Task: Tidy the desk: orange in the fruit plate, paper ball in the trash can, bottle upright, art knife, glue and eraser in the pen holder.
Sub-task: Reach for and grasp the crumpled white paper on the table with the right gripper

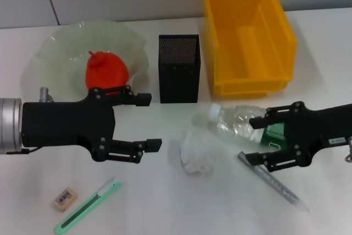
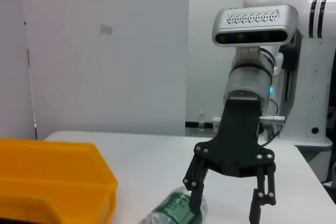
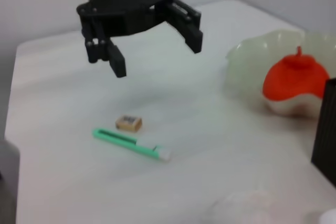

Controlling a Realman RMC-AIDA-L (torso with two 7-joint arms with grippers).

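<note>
The clear plastic bottle with the green label (image 1: pixel 250 125) lay on its side on the white counter (image 1: pixel 165 202), below the right end effector's (image 1: pixel 253 139) spread fingers. It should clench squarely before tilting upright; the left end effector (image 1: pixel 152 121) hung released.

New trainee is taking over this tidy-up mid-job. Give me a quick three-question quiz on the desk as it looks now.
1. True or false: the orange lies in the fruit plate.
2. Where is the paper ball? A: on the table, between the left claw and the right claw. B: in the fruit plate. C: gripped in the right claw.
3. Which claw is open beside the lying bottle?

Key: 1 true; 2 A; 3 the right claw.
</note>
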